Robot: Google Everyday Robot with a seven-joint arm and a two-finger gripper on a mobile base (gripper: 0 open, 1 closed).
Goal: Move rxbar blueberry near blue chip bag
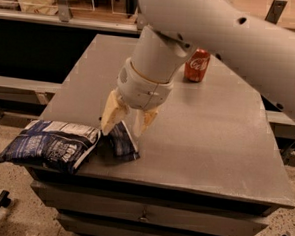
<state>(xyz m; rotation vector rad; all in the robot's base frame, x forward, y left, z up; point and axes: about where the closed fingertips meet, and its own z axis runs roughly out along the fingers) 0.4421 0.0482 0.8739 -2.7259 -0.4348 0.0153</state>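
The rxbar blueberry (122,141), a small flat dark navy wrapper, lies on the grey table (206,138) near its front left corner. Its left edge touches or nearly touches the blue chip bag (50,144). The bag is large, puffy, dark blue and white, and overhangs the table's front left corner. My gripper (120,132) hangs at a slant over the bar's far end. Its two cream fingers (111,119) are spread apart on either side of the bar, with the tips just above it. The arm hides the table behind the gripper.
A red Coca-Cola can (197,65) stands upright at the back of the table, behind my arm. Drawers sit below the table's front edge (146,217). A counter runs along the back wall (53,16).
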